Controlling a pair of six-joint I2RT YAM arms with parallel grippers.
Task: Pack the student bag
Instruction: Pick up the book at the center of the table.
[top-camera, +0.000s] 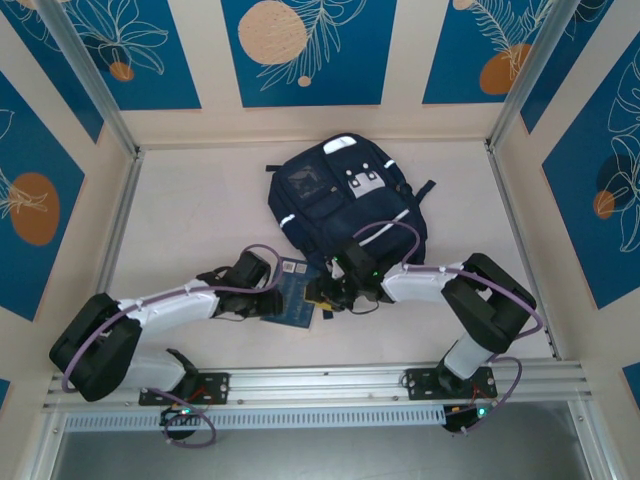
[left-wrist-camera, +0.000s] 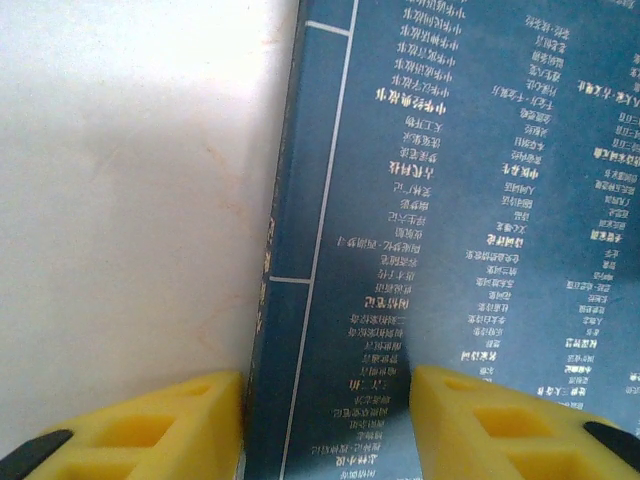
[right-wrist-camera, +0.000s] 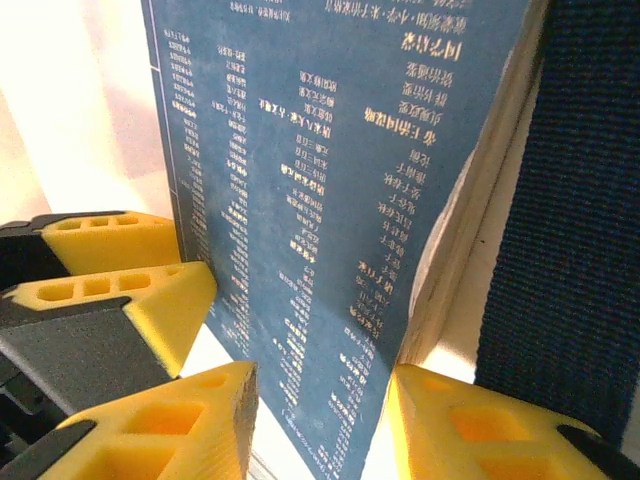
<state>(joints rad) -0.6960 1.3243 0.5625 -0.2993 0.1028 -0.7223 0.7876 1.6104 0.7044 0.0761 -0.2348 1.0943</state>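
Left end effector (left-wrist-camera: 325, 405) stands half open around the spine edge of a blue book (left-wrist-camera: 480, 200); I cannot tell if it grips. Right end effector (right-wrist-camera: 320, 400) stands part open at the same book's edge. The student bag (top-camera: 340, 195) lies on the desk (top-camera: 190, 210), just beyond the book, front pockets upward.

Two white robot arms, the left arm (top-camera: 170, 305) and the right arm (top-camera: 440, 285), reach low and inward with their elbows out, so their wrists almost meet. The left gripper (left-wrist-camera: 325, 430) clamps its yellow fingers (left-wrist-camera: 170, 425) over one edge of a blue book (right-wrist-camera: 330, 200). The right gripper (right-wrist-camera: 320, 420) is part open at the same book's edge.
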